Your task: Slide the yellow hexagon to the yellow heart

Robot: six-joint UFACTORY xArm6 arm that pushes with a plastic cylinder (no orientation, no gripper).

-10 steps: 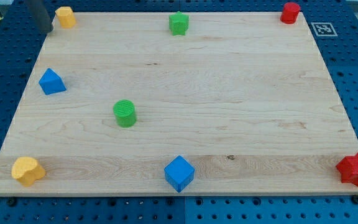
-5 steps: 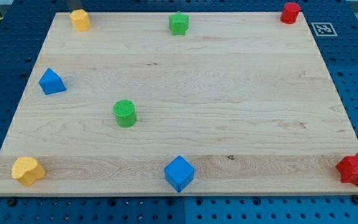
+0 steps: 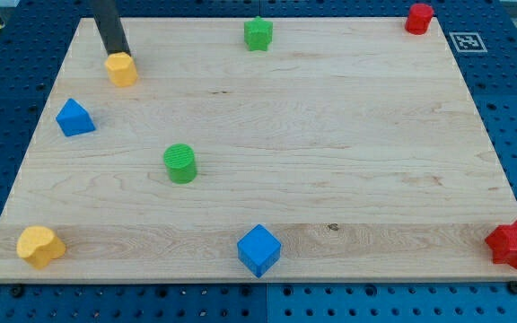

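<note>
The yellow hexagon (image 3: 122, 69) lies near the view's top left of the wooden board. My tip (image 3: 118, 53) touches its upper edge, with the dark rod rising toward the view's top. The yellow heart (image 3: 39, 246) sits at the view's bottom left corner, far below the hexagon.
A blue triangular block (image 3: 75, 117) and a green cylinder (image 3: 180, 163) lie between the hexagon and the heart. A green star (image 3: 258, 33), a red cylinder (image 3: 419, 18), a red star (image 3: 514, 243) and a blue cube (image 3: 258, 249) lie elsewhere on the board (image 3: 330, 135).
My tip moved right, behind the yellow hexagon, then toward the view's bottom. The hexagon slid right and down from the top left corner. Other blocks have not moved.
</note>
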